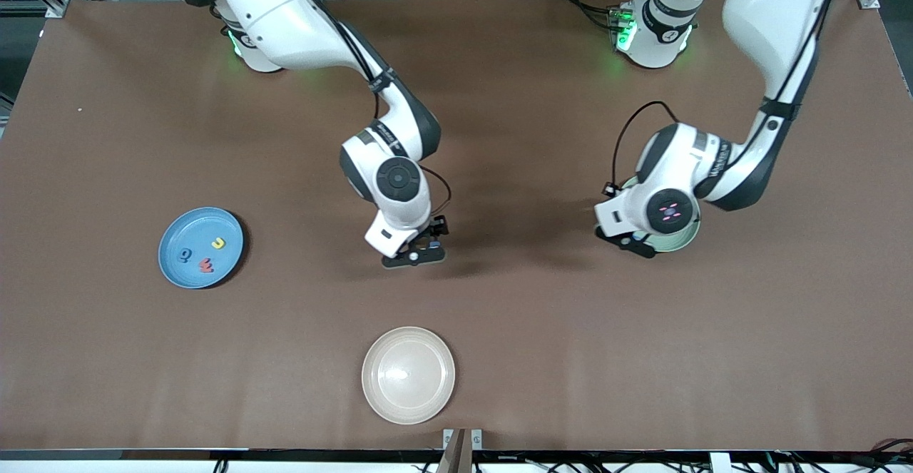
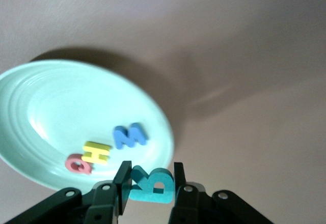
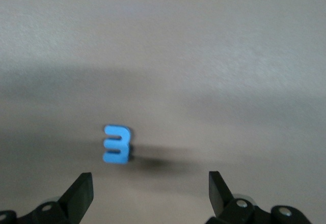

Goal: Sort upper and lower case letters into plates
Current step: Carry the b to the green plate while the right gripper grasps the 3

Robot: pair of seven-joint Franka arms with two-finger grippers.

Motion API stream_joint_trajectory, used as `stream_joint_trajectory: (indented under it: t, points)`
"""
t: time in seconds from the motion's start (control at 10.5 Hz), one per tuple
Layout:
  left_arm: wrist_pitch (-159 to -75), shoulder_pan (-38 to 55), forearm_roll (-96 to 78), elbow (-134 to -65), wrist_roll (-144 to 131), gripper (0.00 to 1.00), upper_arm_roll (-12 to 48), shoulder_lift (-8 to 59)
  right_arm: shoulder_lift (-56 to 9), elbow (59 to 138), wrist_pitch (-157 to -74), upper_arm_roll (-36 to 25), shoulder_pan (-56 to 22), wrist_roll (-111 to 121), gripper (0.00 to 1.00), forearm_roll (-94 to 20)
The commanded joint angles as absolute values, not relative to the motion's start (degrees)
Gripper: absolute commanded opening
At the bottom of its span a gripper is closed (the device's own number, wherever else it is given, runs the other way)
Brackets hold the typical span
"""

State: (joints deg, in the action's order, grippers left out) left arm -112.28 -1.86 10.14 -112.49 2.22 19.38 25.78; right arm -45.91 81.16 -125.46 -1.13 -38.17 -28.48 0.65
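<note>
My left gripper [image 2: 150, 175] is shut on a teal letter R [image 2: 153, 187] and hangs over the rim of the mint green plate [image 2: 61, 102]. In that plate lie a red Q [image 2: 77, 164], a yellow H [image 2: 97, 152] and a blue W [image 2: 129, 135]. In the front view the left gripper [image 1: 628, 239] covers most of the mint plate [image 1: 686, 242]. My right gripper [image 3: 151, 184] is open, low over the table's middle, with a blue lowercase m lying on the table just ahead of its fingers. The sky blue plate [image 1: 178, 273] holds a yellow letter [image 1: 218, 244], a red one [image 1: 207, 266] and a blue one [image 1: 185, 256].
A cream-white plate [image 1: 408, 375] with nothing in it sits near the table's front edge, nearer the camera than my right gripper [image 1: 417, 253]. Brown tabletop surrounds the plates.
</note>
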Motion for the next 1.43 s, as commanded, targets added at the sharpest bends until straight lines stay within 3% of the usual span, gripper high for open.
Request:
stream_joint_trajectory:
  t: [0.0, 0.19, 0.38, 0.48, 0.57, 0.76, 0.86, 0.95, 1.33]
  points:
    - [-118.6, -9.5, 9.2, -121.1, 9.1, 0.17, 20.4, 21.4, -52.3, 73.0, -124.9, -0.5, -37.3, -25.9, 1.0, 0.0]
    - [-118.6, -10.0, 7.2, -121.1, 7.7, 0.27, 21.8, 21.7, -52.9, 72.6, -126.5, -0.4, -37.7, -26.1, 1.0, -0.1]
    - [-118.6, -9.5, 5.5, -121.2, 4.1, 0.3, 22.0, 21.8, -53.7, 72.6, -127.2, 0.3, -38.1, -27.1, 1.0, 0.0]
    - [-118.6, -9.6, 5.4, -121.2, 3.2, 0.49, 22.1, 21.8, -53.8, 72.9, -127.1, 0.4, -38.7, -27.3, 1.0, -0.1]
    - [-118.6, -10.0, 5.3, -121.1, 3.2, 0.99, 22.2, 22.3, -53.8, 73.1, -127.1, 0.4, -38.8, -27.7, 1.0, -0.3]
    - [-118.6, -10.1, 5.3, -120.8, 3.2, 1.0, 22.2, 22.7, -53.9, 73.6, -127.4, 0.4, -38.8, -27.7, 1.0, -0.4]
    - [-118.6, -10.1, 5.3, -120.5, 3.2, 1.0, 22.2, 22.7, -53.9, 73.6, -127.4, 0.4, -38.8, -27.3, 0.41, -0.3]
    - [-118.5, -10.1, 5.3, -119.7, 3.2, 1.0, 22.2, 22.6, -53.9, 73.6, -127.5, 0.4, -38.8, -27.5, 0.0, -0.4]
    - [-115.1, -9.6, 5.0, -111.0, -6.4, 1.0, 24.3, 20.8, -53.9, 73.7, -128.4, 0.4, -38.2, -27.1, 0.0, -0.3]
